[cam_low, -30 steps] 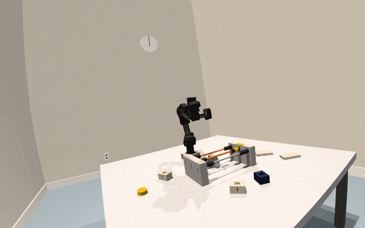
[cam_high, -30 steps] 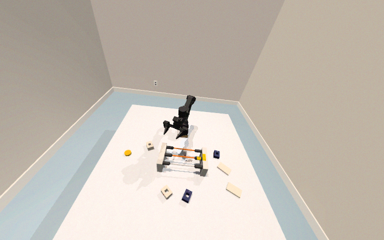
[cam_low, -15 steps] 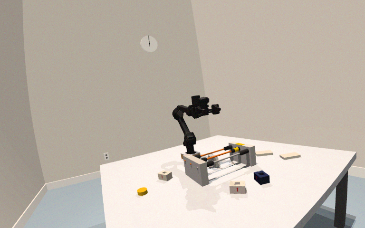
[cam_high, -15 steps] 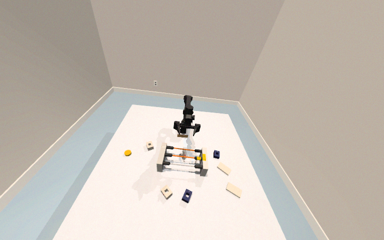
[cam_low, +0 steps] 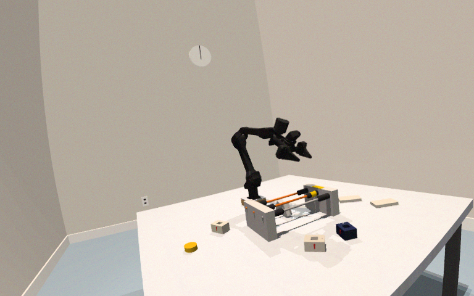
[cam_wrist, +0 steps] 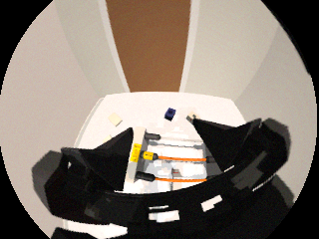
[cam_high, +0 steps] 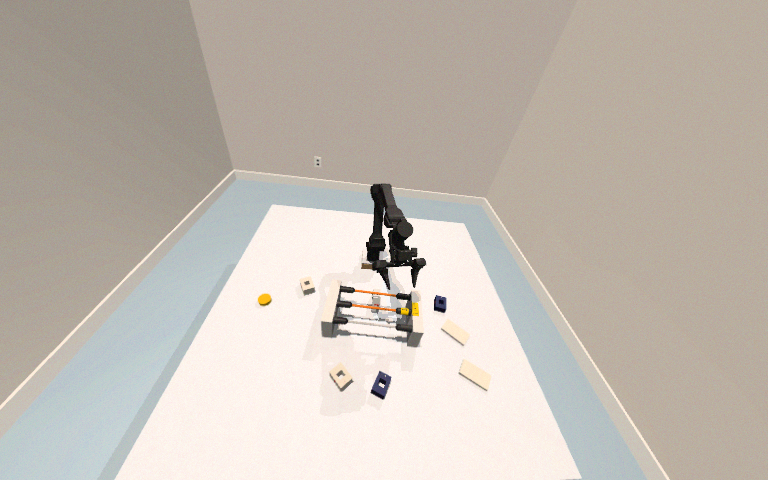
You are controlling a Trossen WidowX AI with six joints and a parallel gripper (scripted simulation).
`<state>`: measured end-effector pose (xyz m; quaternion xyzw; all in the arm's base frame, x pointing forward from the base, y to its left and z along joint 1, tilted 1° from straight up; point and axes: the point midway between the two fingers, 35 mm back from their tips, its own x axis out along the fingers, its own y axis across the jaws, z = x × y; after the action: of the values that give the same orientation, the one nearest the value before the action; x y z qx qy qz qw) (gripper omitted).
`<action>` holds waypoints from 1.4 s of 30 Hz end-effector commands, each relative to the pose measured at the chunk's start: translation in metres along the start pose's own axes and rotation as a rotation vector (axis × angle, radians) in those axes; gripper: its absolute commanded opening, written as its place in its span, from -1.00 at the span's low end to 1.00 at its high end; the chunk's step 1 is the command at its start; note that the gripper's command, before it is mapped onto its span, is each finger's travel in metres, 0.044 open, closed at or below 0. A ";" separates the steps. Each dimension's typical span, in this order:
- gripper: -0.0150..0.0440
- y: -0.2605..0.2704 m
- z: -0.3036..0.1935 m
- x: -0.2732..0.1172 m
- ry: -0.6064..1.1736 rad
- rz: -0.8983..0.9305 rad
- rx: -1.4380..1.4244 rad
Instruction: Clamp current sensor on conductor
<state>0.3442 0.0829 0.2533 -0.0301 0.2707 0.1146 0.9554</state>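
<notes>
The pincer [cam_high: 401,286] [cam_low: 304,159] [cam_wrist: 163,125] hung above the desk [cam_high: 254,396] [cam_low: 209,272] [cam_wrist: 159,102], its two fingers spread wide apart with nothing between them. The black arm [cam_high: 378,217] [cam_low: 246,162] rose from the far-edge side of the desk and bent over toward the near edge.

Below stood two grey end blocks [cam_high: 328,323] [cam_low: 260,223], bridged by two orange conductors [cam_high: 362,292] [cam_low: 284,197] [cam_wrist: 181,180] and a pale grey one [cam_high: 368,323] [cam_low: 303,205] [cam_wrist: 179,139]. A yellow band [cam_high: 403,311] [cam_low: 313,193] [cam_wrist: 149,155] circled the middle conductor, beside a yellow marker [cam_high: 415,309] [cam_low: 318,187] [cam_wrist: 136,152] on the right-edge block. The grey sensor [cam_high: 375,301] [cam_low: 286,210] stood on the desk between the end blocks, beneath the conductors and apart from the pincer; its arrow was too small to read.

A yellow disc [cam_high: 264,299] [cam_low: 190,246] lay toward the left edge, near a cream block [cam_high: 307,289] [cam_low: 216,229]. Toward the near edge sat another cream block [cam_high: 344,384] [cam_low: 309,244] and a navy one [cam_high: 378,392] [cam_low: 345,234]. Two cream plates lay toward the right edge.
</notes>
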 end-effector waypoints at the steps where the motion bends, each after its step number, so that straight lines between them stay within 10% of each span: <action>1: 1.00 0.061 -0.049 0.019 0.450 0.143 -0.125; 33: 1.00 0.079 -0.064 0.016 0.592 0.176 -0.173; 42: 0.50 -0.007 -0.146 -0.015 0.697 -0.029 0.071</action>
<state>0.2837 0.0938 0.1588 -0.0737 0.5649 0.1307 0.8114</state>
